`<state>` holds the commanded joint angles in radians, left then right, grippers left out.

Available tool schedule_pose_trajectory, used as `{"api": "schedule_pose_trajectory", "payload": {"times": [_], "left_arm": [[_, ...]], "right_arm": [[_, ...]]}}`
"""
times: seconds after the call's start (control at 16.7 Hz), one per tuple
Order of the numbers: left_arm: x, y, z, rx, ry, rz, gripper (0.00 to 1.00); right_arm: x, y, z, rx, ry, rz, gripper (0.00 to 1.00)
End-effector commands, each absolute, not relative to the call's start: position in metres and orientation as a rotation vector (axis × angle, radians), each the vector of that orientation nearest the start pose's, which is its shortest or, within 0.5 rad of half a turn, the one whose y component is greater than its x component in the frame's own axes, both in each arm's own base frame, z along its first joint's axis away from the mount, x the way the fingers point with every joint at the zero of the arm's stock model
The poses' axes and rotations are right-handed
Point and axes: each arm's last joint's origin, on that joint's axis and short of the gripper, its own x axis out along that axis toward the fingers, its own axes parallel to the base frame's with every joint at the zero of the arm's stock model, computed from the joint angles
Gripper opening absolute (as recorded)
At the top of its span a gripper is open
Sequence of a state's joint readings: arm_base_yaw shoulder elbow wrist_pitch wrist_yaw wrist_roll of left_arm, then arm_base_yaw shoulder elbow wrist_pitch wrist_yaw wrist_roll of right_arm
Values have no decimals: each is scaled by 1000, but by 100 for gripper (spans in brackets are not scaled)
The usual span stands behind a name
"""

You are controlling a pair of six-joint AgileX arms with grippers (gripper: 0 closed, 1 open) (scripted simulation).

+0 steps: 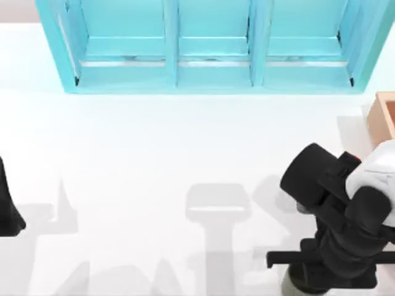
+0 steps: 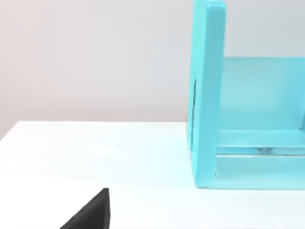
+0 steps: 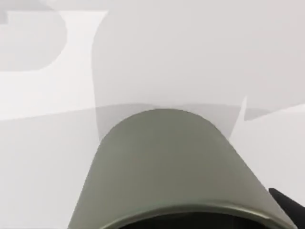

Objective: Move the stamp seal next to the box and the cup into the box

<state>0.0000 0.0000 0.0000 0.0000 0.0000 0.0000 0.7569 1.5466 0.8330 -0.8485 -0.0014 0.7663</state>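
olive cup (image 3: pixel 176 167) under right gripper (image 1: pixel 321 271), no writing

We see a rendered test scene: a bare white table (image 1: pixel 136 185), a plain pale wall behind, and a turquoise shelf unit (image 1: pixel 213 46).

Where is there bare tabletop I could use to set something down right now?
The widest bare patch is the white table in front of the turquoise shelf, between the left arm at the left edge and the right arm. The right side is crowded: the box, the right arm, and the cup beneath it.
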Motion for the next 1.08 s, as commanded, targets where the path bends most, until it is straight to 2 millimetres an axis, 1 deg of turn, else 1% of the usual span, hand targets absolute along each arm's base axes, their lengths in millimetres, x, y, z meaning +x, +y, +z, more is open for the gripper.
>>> {"api": "schedule_pose_trajectory", "payload": {"times": [0.12, 0.24, 0.42, 0.54, 0.66, 0.9, 1.08], "left_arm": [[106, -1, 160, 0, 0, 0, 100], [106, -1, 160, 0, 0, 0, 100], [106, -1, 160, 0, 0, 0, 100], [106, -1, 160, 0, 0, 0, 100], [106, -1, 160, 0, 0, 0, 100], [106, -1, 160, 0, 0, 0, 100], [106, -1, 160, 0, 0, 0, 100]], "right_arm": [[182, 153, 166, 12, 1566, -4, 0], [184, 132, 187, 8, 1576, -10, 0], [180, 99, 219, 4, 1587, -14, 0], [175, 82, 234, 9, 1577, -9, 0], [172, 76, 239, 11, 1570, -7, 0], [172, 77, 238, 7, 1574, -7, 0], [182, 67, 242, 11, 1562, -2, 0]]}}
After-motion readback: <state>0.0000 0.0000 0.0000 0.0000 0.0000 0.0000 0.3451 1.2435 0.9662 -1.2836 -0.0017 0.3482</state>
